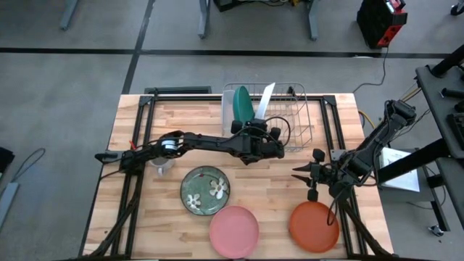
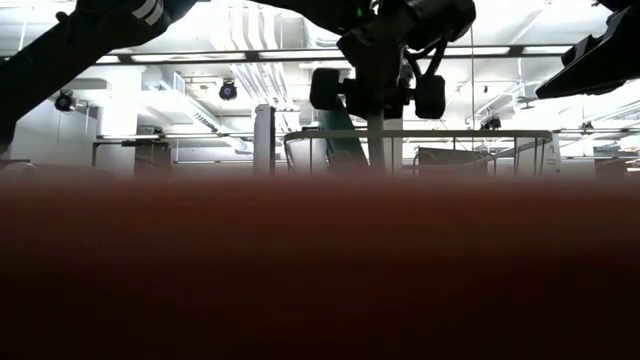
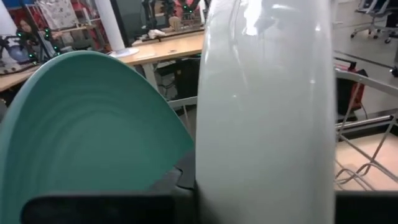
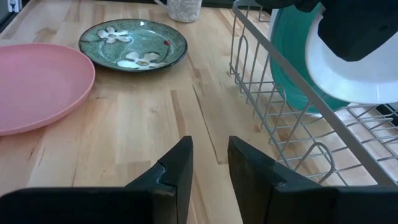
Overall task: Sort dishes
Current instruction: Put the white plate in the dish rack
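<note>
The white bowl [image 1: 265, 98] stands on edge inside the wire rack [image 1: 304, 119], next to the upright teal plate [image 1: 241, 105], with my left gripper [image 1: 262, 132] shut on it. The dark green flowered plate [image 1: 206, 190], the pink plate [image 1: 234, 230] and the orange-red plate [image 1: 314, 226] lie flat on the near part of the table. My right gripper [image 1: 299, 173] hovers open above the table, right of the green plate, holding nothing. In the right wrist view the bowl [image 4: 348, 71] overlaps the teal plate [image 4: 289, 62]. My left gripper pinches the white bowl's rim [image 3: 261, 186] between its two fingers [image 3: 93, 210], one on each face. The fingers come slanting from above and the near side. The bowl hangs on edge below them [image 2: 376, 140] inside the rack; whether its lower edge rests on the wires I cannot tell.
A small grey mug [image 1: 165, 164] stands under the left arm, left of the green plate. The orange-red plate fills the lower part of the low view as a blur [image 2: 320, 270]. Bare wood [image 4: 155, 112] lies between the plates and the rack.
</note>
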Tool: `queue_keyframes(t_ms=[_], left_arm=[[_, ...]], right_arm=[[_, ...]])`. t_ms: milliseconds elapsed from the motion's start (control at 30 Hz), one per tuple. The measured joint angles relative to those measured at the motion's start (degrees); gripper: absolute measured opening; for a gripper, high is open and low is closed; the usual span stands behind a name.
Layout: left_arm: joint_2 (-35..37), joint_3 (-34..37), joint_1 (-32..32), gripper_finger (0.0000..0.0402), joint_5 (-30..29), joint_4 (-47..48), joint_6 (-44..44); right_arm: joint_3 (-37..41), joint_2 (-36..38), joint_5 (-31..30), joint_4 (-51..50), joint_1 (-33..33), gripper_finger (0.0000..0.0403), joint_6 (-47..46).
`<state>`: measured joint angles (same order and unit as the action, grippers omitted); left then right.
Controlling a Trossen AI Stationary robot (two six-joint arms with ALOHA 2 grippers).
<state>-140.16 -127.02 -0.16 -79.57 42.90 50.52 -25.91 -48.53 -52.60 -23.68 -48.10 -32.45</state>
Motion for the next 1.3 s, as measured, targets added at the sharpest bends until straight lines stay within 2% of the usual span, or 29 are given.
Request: queue_keyframes(t_ms=[267,533,800,1033,1300], left_arm=[[-0.14,0.09,0.09,0.0072,2.18,0.70,-0.89],[-0.33,0.17,0.04,0.0066,2.99,0.20,-0.26],[-0.35,0.07,-0.01,0.0051,1.19,-0.20,2.13],[-0.41,-2.41,0.07,0.0051,-2.18,1.62,-1.26],[-0.42,-4.08,0.09,0.0051,-2.22,1.92,-1.78]], right_arm=[[0.00,0.00,0.00,-0.01,0.00,0.0079,0.00],[0.00,0.00,0.02,-0.01,-0.02,0.0087,-0.07],[0.00,0.00,0.02,0.01,0.00,0.0093,-0.11],[0.02,0.02,0.07,-0.01,0.00,0.0082,-0.09],[0.22,0.00,0.07,-0.03,0.00,0.0082,-0.09]])
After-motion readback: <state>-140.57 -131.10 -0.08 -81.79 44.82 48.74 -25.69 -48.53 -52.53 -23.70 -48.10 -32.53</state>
